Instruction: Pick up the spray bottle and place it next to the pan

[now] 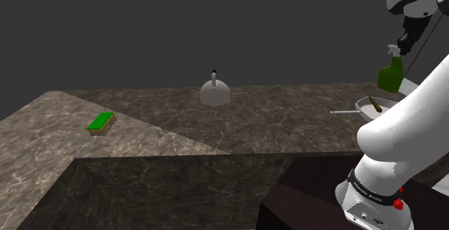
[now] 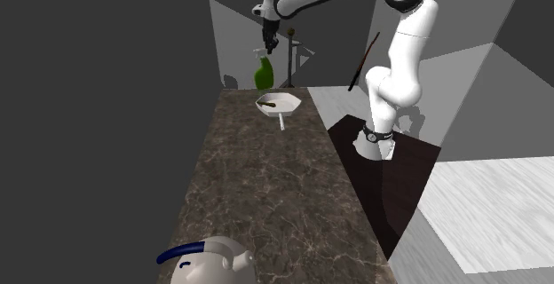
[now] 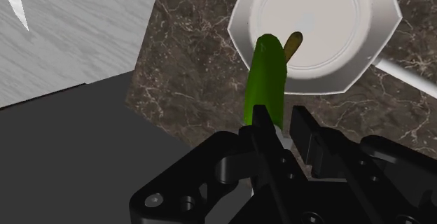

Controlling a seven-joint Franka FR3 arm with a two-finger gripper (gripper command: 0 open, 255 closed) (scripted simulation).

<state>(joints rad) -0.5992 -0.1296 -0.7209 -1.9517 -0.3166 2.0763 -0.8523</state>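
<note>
Green spray bottle (image 3: 267,75) clasped at its pale head between the black fingers (image 3: 302,126) of the gripper (image 3: 281,124), hung upright below the hand, just beside the white pan (image 3: 315,12) in which a small brown item (image 3: 294,43) is seen. Whether its base meets the marbled tabletop (image 3: 189,82) cannot be told — kettle (image 1: 214,92) and green sponge (image 1: 101,122) are set well apart

The kettle (image 2: 213,264) is cut off by the second exterior view's bottom edge. The arm (image 1: 403,128) hides part of the pan (image 1: 364,104) at the shoulder view's right — the small brown thing (image 3: 293,44) inside is unidentifiable.
</note>
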